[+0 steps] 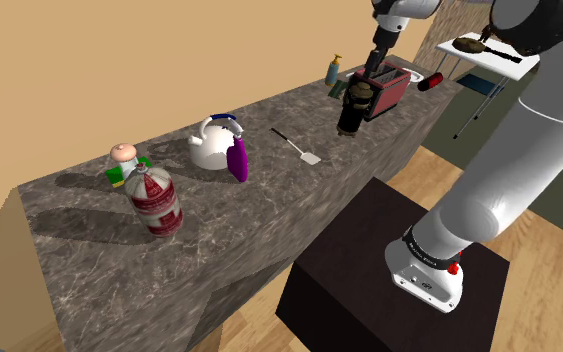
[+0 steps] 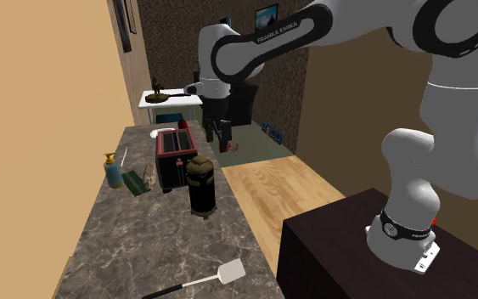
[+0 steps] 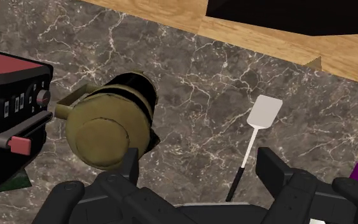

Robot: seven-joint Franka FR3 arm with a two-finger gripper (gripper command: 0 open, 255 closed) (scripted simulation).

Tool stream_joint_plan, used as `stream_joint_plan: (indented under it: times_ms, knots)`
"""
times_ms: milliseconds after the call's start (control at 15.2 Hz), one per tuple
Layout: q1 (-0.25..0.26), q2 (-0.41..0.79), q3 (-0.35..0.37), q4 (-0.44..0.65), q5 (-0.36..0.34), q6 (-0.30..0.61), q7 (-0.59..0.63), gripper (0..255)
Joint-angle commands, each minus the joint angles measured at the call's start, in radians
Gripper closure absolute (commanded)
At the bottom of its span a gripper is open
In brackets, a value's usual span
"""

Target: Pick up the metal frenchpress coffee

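The french press is a dark cylinder with a brassy olive lid, standing upright on the marble counter beside the toaster. In the second exterior view the french press stands near the counter's front edge, with my gripper hanging higher than it and a little nearer the camera. In the wrist view its lid and short handle sit just off the left finger, not between the fingers. My gripper is open, its fingers wide apart and touching nothing. From the shoulder camera the gripper hovers just over the press.
A red and black toaster stands right next to the press. A white spatula lies on the counter nearby. Farther along are a white kettle, a purple bottle and a red-white jar. A soap bottle stands behind the toaster.
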Motion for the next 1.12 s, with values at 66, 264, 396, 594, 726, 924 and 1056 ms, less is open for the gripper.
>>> stream_joint_plan:
  times_ms: [66, 264, 396, 594, 726, 924, 1056]
  knots:
    - [-0.051, 0.133, -0.011, 0.104, 0.070, -0.009, -0.084, 0]
    - [-0.114, 0.263, -0.004, 0.225, 0.129, -0.034, -0.146, 0]
    - [-0.156, 0.338, 0.004, 0.304, 0.158, -0.053, -0.174, 0]
    - [-0.157, 0.350, 0.010, 0.280, 0.166, -0.019, -0.180, 0]
    - [-0.159, 0.359, 0.014, 0.266, 0.172, 0.003, -0.184, 0]
    - [-0.160, 0.372, 0.019, 0.248, 0.181, 0.031, -0.190, 0]
    - [-0.161, 0.374, 0.019, 0.251, 0.181, 0.031, -0.190, 255]
